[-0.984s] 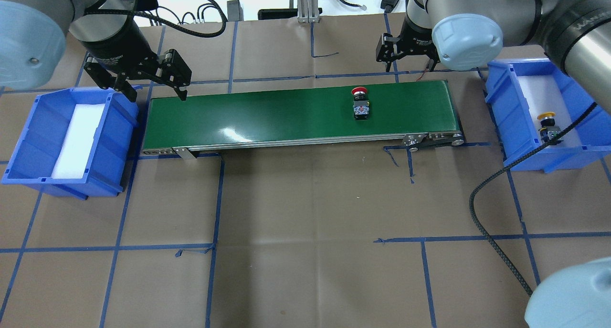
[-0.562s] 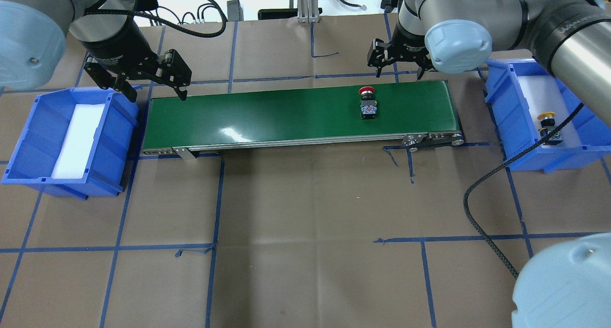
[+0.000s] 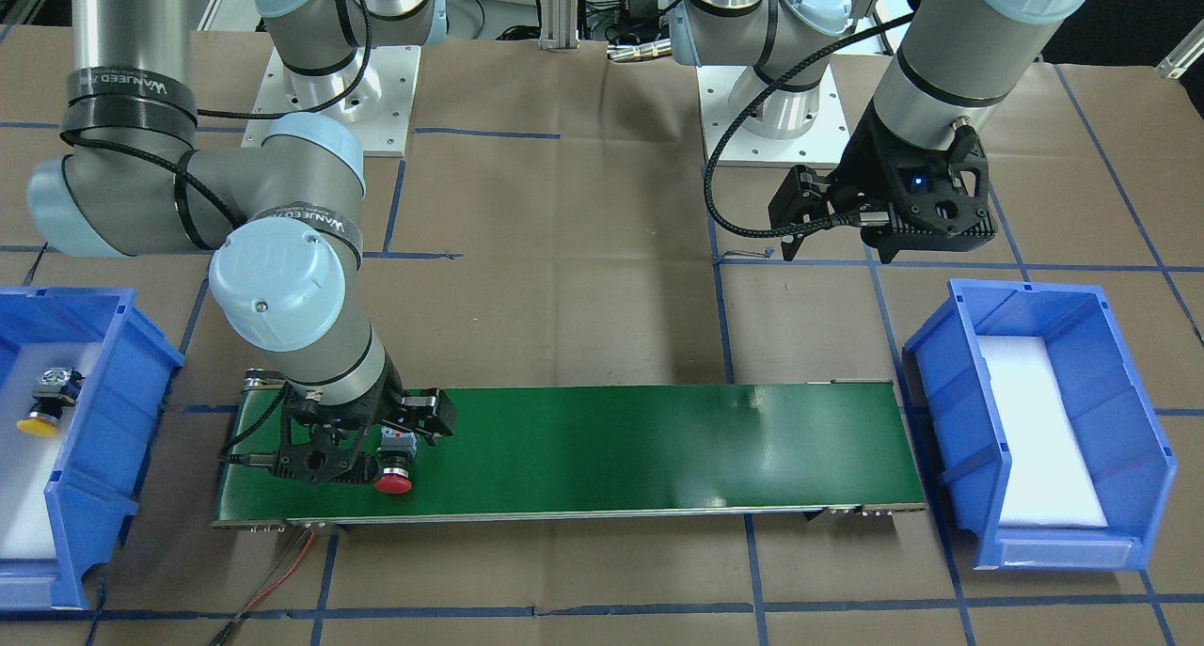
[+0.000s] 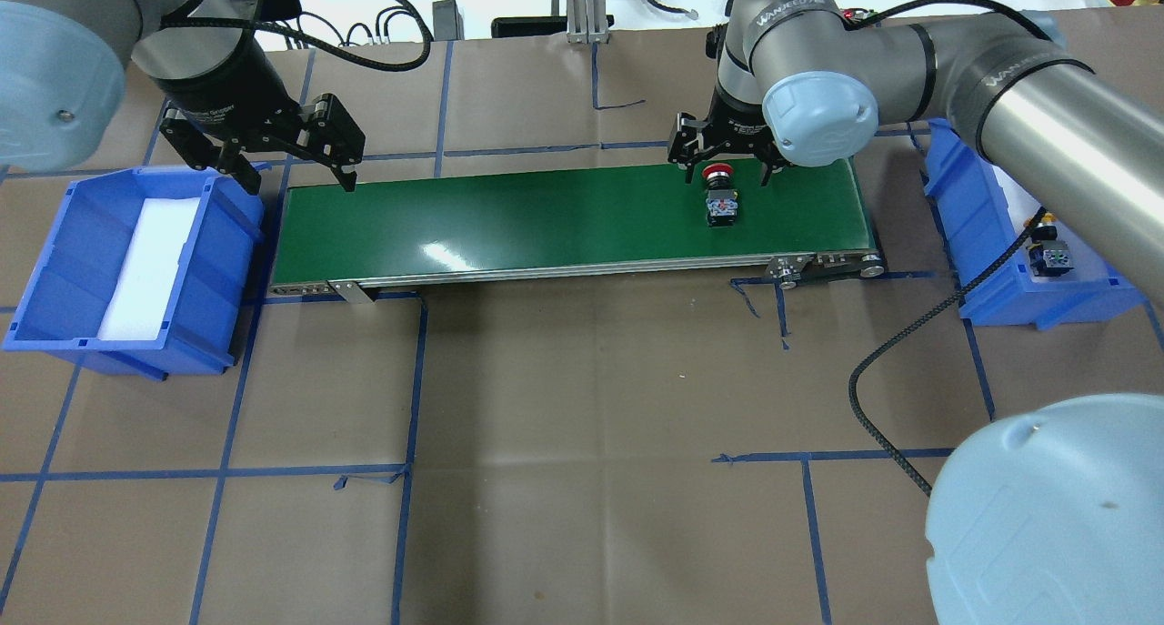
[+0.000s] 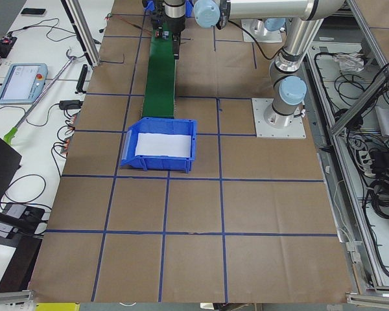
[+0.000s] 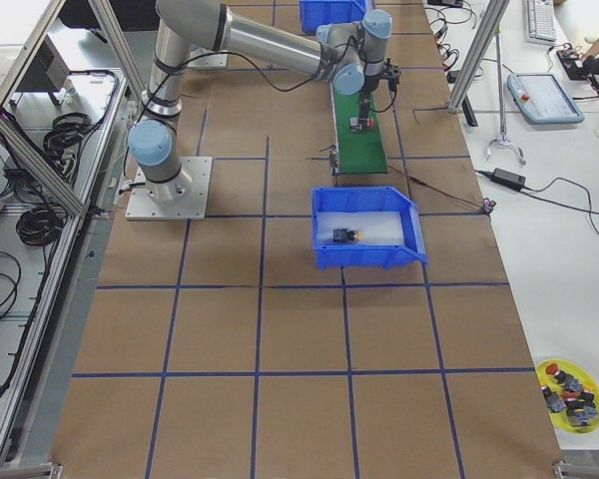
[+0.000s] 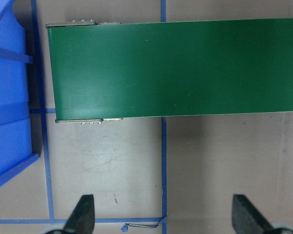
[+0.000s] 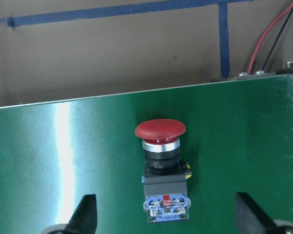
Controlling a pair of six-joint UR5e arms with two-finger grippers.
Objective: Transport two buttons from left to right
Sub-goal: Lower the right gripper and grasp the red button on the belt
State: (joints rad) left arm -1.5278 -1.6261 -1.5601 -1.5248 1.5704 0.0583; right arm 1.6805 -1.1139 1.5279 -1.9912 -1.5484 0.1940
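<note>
Lying sideways on the green conveyor belt (image 4: 546, 216), the red mushroom-capped push button (image 4: 721, 205) sits between the wide-spread fingers of the right gripper (image 4: 725, 176), long axis across the belt, cap toward its far edge. Left gripper (image 4: 300, 185) likewise wide.

- Overhead, the right arm (image 4: 1028, 97) hides the cap of the yellow button (image 4: 1053, 259) and part of its bin (image 4: 991, 302).
- The right wrist view's lower edge crops the fingers (image 8: 85, 214).
</note>
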